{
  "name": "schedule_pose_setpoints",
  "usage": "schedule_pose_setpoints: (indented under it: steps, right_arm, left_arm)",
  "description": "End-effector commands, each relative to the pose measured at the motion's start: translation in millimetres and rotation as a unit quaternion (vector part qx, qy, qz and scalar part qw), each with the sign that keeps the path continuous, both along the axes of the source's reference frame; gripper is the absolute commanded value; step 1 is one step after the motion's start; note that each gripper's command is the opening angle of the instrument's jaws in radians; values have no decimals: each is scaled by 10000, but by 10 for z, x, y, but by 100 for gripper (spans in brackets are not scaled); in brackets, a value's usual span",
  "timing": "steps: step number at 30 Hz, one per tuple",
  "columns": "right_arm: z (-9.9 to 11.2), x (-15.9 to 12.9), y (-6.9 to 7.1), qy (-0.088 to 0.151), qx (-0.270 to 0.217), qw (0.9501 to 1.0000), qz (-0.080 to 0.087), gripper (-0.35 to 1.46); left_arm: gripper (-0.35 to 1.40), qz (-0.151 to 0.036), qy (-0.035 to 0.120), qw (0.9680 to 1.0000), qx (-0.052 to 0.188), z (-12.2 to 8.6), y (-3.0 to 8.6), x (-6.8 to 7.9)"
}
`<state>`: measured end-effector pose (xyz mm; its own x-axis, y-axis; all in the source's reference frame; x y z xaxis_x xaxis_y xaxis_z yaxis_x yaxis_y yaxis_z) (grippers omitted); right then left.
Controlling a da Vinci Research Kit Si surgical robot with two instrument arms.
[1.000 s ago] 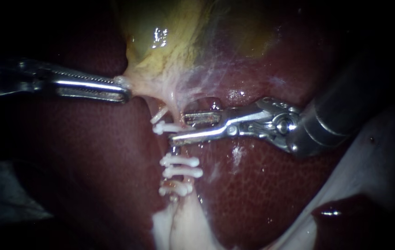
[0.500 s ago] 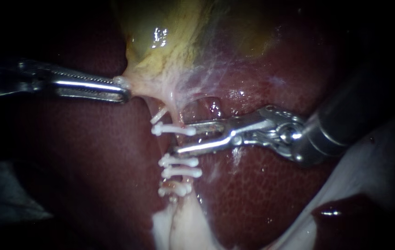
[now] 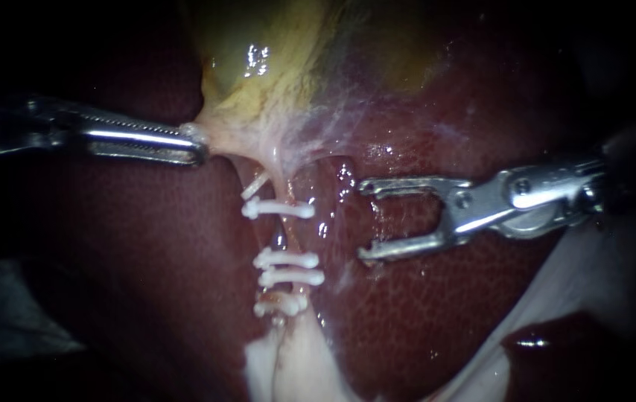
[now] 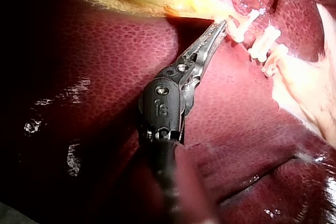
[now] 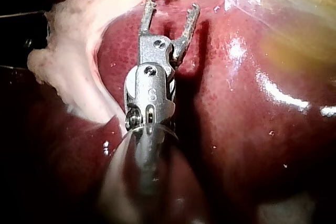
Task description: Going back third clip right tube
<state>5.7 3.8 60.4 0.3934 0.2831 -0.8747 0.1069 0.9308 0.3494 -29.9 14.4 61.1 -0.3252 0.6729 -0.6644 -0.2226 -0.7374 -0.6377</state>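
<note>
A pale tube (image 3: 286, 234) runs down from the yellow gallbladder (image 3: 288, 67) over the dark red liver (image 3: 422, 313). White clips cross it: one upper clip (image 3: 278, 210) and three close together lower down (image 3: 288, 277). My right instrument (image 3: 363, 219) stands to the right of the tube, clear of the clips, jaws open and empty; the right wrist view shows the same gap (image 5: 170, 11). My left instrument (image 3: 197, 145) is shut on the gallbladder's pale neck tissue and holds it out to the left (image 4: 220, 24).
White fatty tissue (image 3: 288, 365) lies below the clips. A pale sheet (image 3: 586, 298) lies at the lower right, with a dark lobe (image 3: 556, 350) beneath it.
My right instrument has drawn back to the right, away from the tube, leaving the upper clip on it; its jaws now stand wider apart. The left instrument has not moved.
</note>
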Motion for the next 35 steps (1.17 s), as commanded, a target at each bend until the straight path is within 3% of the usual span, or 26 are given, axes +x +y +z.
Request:
schedule_pose_setpoints:
  steps: [1,4,11,25,35]
  right_arm:
    - [-2,-2,0,-46,-22,10000,-34,50]
    - [-8,-7,-1,-70,-90,9998,-131,50]
    - [-10,-16,-2,-113,-115,9998,-77,50]
    - [-14,-18,-2,-126,-106,9998,-58,50]
    - [-17,-19,1,-124,-92,9999,-56,50]
  left_arm:
    - [-35,1,-2,10000,0,0,0,0]
    - [-35,1,-2,10000,0,0,0,0]
    - [-35,-15,15,10000,-24,8,-3,-6]
    - [-35,-26,21,9999,-102,54,-4,-34]
    - [-35,-18,15,9999,-100,55,-5,-35]
